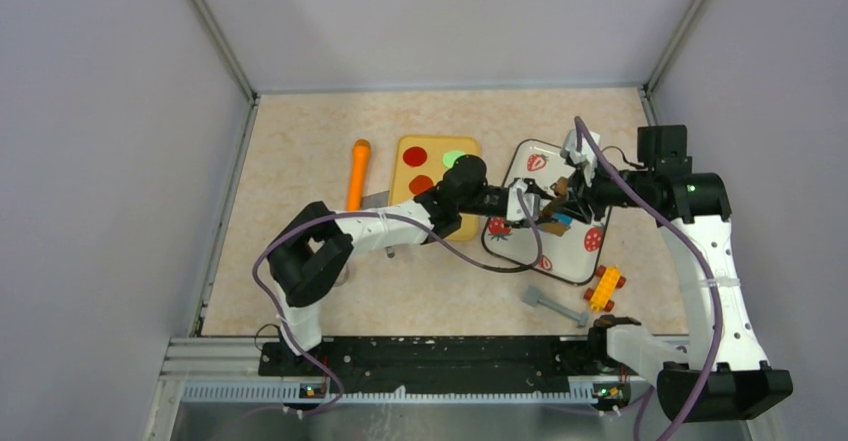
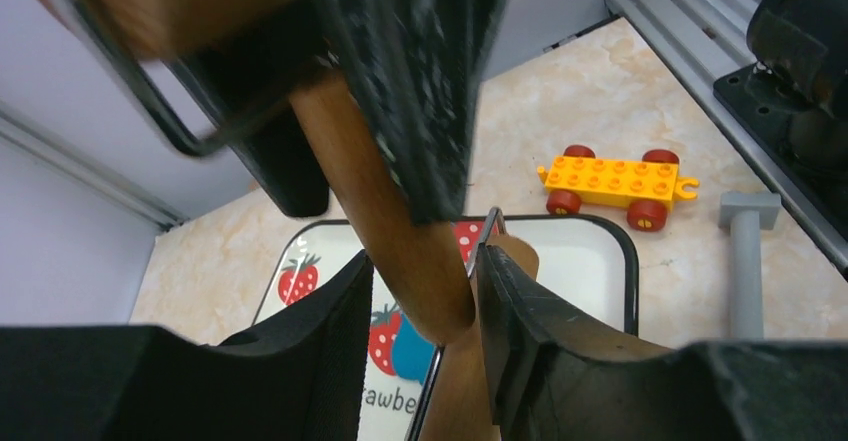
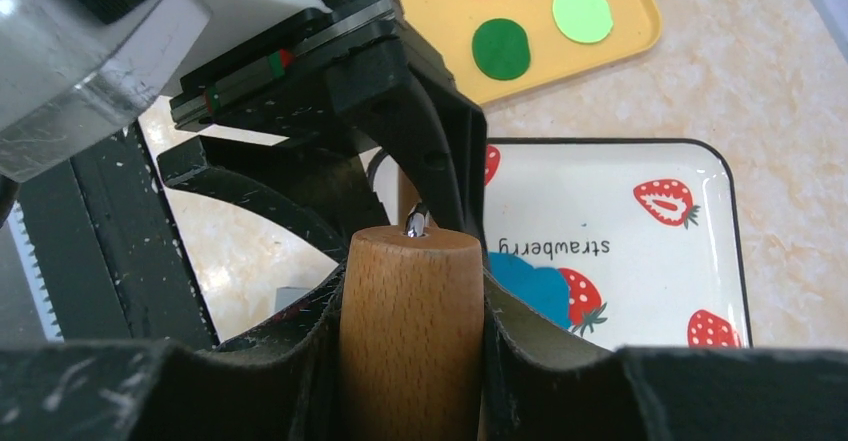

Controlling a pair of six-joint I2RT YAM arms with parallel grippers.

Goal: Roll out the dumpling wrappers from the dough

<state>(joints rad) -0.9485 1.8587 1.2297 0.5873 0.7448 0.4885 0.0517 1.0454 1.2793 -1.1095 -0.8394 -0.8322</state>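
Note:
A patch of blue dough (image 3: 525, 286) lies on the white strawberry tray (image 3: 650, 261), seen too as the dough (image 2: 410, 351) under the jaws and the dough (image 1: 557, 226) from above. My right gripper (image 3: 412, 261) is shut on a wooden roller handle (image 3: 410, 341), with a metal rod at its end. My left gripper (image 2: 425, 261) straddles the wooden end of the roller (image 2: 420, 261). The wood and wire touch its right finger, and a gap shows at the left finger. Both grippers (image 1: 527, 204) (image 1: 568, 193) meet over the tray (image 1: 570, 261). The dumpling wrappers are the red and green discs on the yellow tray.
A yellow tray (image 1: 405, 176) left of the strawberry tray holds red and green discs (image 3: 500, 49). An orange tool (image 1: 358, 173) lies further left. A yellow wheeled brick (image 2: 615, 181) and a grey T-shaped tool (image 2: 745, 261) lie at the front right, near the rail.

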